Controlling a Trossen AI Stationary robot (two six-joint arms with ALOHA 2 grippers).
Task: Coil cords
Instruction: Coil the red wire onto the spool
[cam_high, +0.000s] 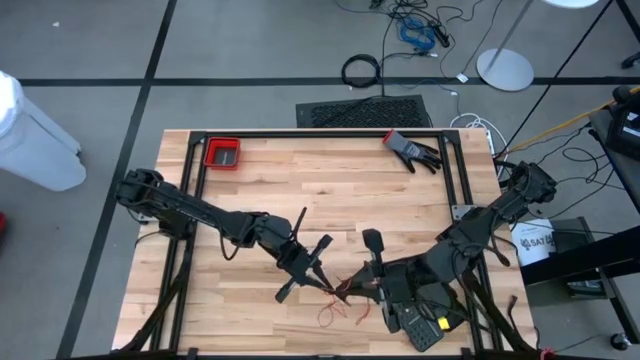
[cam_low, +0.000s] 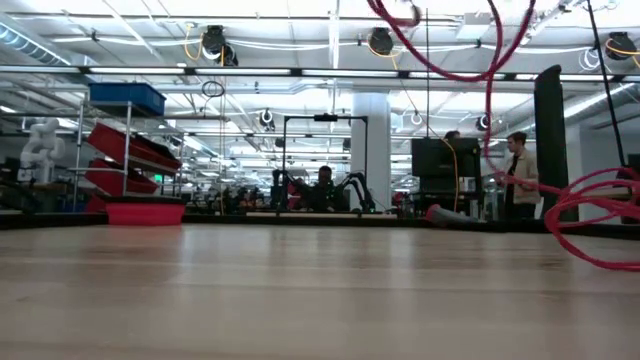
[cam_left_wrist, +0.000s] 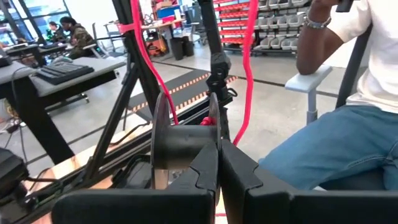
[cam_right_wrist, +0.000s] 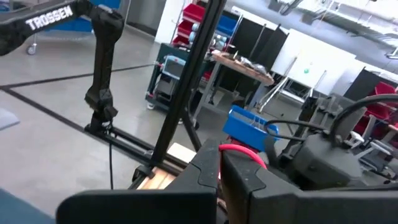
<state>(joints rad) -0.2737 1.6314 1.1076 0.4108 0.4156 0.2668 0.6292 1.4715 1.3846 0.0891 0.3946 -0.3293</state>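
Cord (cam_high: 335, 305), thin and red, lies in loose loops on the wooden surface (cam_high: 330, 190) near the front edge, between the two arms; in the low view it rises off the surface at the right in big red loops (cam_low: 600, 215) and arcs up out of frame. Left gripper (cam_high: 303, 270) sits over the near centre of the surface, jaws closed together; in the left wrist view they pinch the black spool (cam_left_wrist: 183, 146), with red cord (cam_left_wrist: 144, 56) running up from it. Right gripper (cam_high: 372, 268) is just right of the left one, near the cord pile, jaws closed; the right wrist view shows a bit of red cord (cam_right_wrist: 239, 152) right at the fingertips, gripped there as far as I can tell. Red tray (cam_high: 222, 153) at far left corner of the surface, black glove (cam_high: 412, 150) at far right. Black cable ring (cam_high: 361, 70) and blue cable bundle (cam_high: 415, 32) lie on the floor beyond the surface. Seated person (cam_left_wrist: 348, 112) in jeans and white shirt shows close by in the left wrist view; another person (cam_low: 518, 175) stands far off in the room.
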